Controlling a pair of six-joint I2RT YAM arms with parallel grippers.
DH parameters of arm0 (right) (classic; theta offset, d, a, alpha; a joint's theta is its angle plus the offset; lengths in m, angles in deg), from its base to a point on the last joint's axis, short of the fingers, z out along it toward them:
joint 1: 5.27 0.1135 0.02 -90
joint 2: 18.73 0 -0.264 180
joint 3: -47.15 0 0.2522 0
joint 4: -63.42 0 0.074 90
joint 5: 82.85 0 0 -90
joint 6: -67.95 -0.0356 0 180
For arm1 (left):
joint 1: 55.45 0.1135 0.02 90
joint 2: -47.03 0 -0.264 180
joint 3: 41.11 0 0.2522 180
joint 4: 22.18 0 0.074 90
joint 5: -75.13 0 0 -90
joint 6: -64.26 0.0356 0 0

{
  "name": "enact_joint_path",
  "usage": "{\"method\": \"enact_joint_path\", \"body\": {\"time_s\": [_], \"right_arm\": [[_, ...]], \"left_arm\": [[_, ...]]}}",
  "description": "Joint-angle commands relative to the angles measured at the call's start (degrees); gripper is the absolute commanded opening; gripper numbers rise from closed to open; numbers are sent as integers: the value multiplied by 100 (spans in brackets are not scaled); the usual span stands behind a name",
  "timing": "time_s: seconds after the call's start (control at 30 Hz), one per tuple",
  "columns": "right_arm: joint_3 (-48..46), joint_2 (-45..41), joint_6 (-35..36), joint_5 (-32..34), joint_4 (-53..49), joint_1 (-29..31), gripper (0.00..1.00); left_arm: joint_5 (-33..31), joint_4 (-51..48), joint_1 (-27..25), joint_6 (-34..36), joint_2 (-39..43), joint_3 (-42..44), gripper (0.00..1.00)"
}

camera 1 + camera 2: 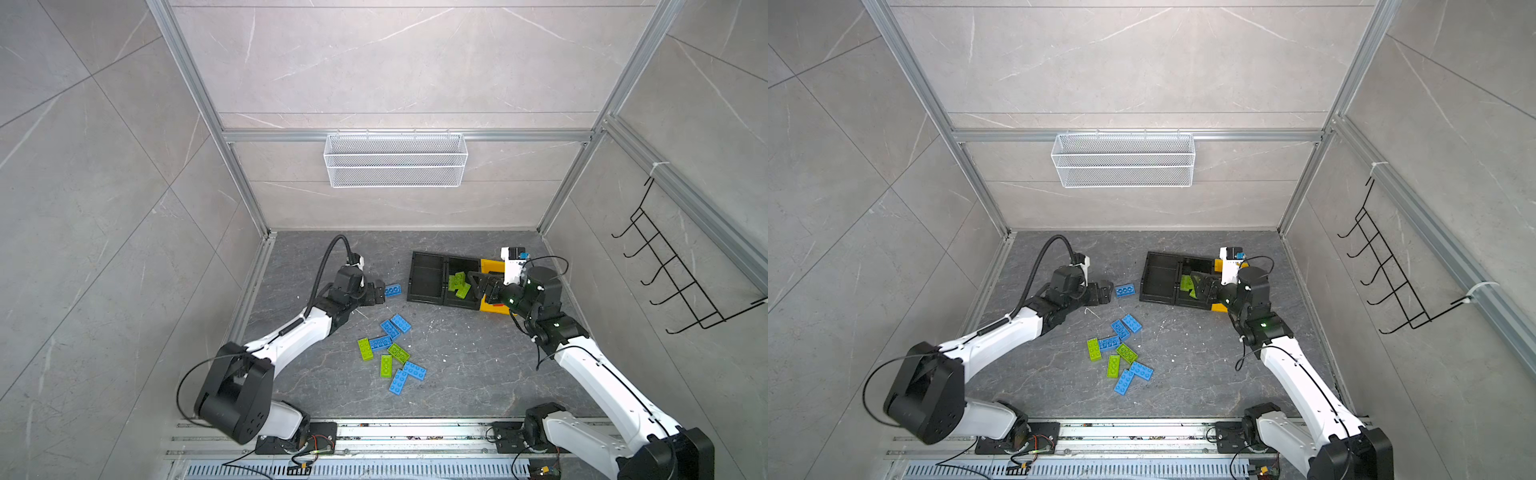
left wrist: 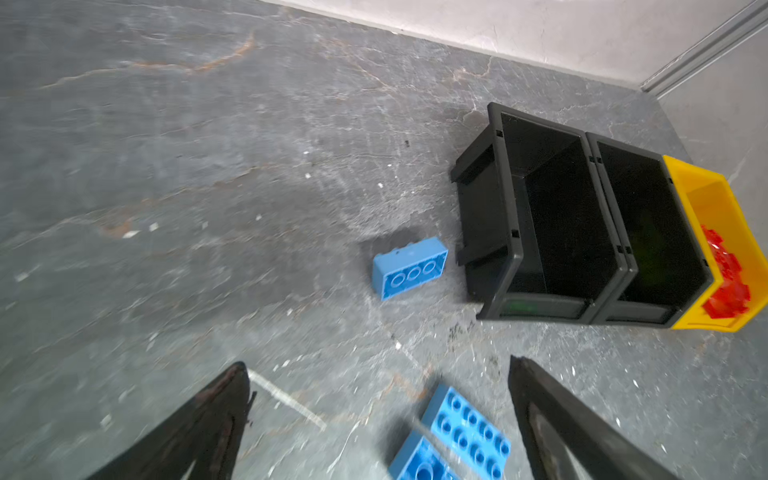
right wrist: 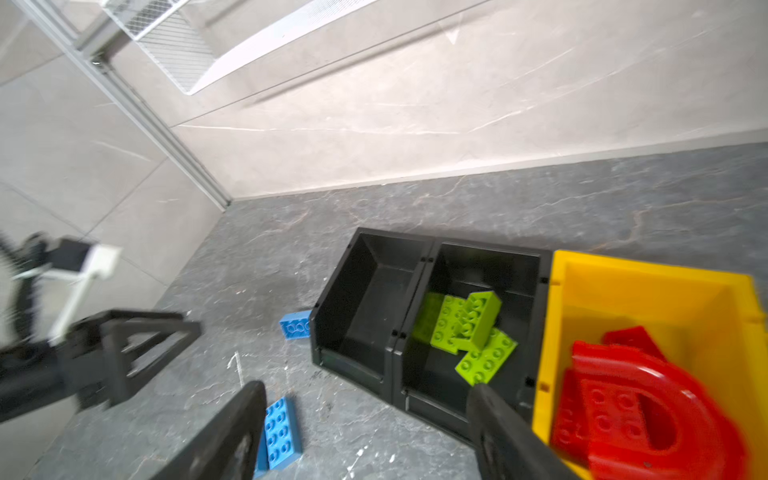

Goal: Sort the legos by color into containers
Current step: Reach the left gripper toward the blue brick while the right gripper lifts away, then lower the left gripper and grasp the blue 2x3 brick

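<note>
Green legos (image 3: 465,328) lie in the middle black bin (image 3: 536,266), also seen in a top view (image 1: 457,284). My right gripper (image 3: 365,388) hangs open just in front of that bin, nothing between its fingers (image 1: 473,286). The yellow bin (image 3: 623,282) beside it holds red legos (image 3: 631,415). The far-left black bin (image 3: 365,299) is empty. One blue lego (image 2: 409,268) lies on its side near that bin. My left gripper (image 2: 378,363) is open and empty, short of this lego (image 1: 392,290). A loose pile of blue and green legos (image 1: 392,353) sits mid-floor.
The three bins stand in a row at the back right (image 1: 1163,276). A white wire basket (image 1: 395,160) hangs on the rear wall, and a black hook rack (image 1: 665,270) on the right wall. Two blue legos (image 2: 469,428) of the pile lie near my left gripper.
</note>
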Motion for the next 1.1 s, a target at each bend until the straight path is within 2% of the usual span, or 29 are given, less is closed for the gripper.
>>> {"method": "enact_joint_path", "body": {"time_s": [0.0,0.2,0.5,0.57,0.83,0.93,1.07], "right_arm": [[-209,-262,-425,-713,781,-7,78],[-358,-217,-712,-1271,1183,-8,78],[-475,5,-832,-1630,1586,1,76],[-517,73,-898,-1690,1746,-3,75],[-556,190,-1041,-1914,1979,-5,74],[-573,162,-1020,-1884,1976,-3,74],[-563,194,-1025,-1933,1990,-3,75]], "left_arm": [[101,-495,-9,605,-576,-666,99],[350,-1129,0,1918,-1387,-1607,99],[455,-2174,3,3305,-2442,-2804,99],[875,-2364,23,3668,-2598,-2927,99],[749,-2919,75,4122,-3125,-3575,98],[591,-2803,86,4193,-3241,-3671,98],[688,-2941,124,4322,-3540,-4007,98]]}}
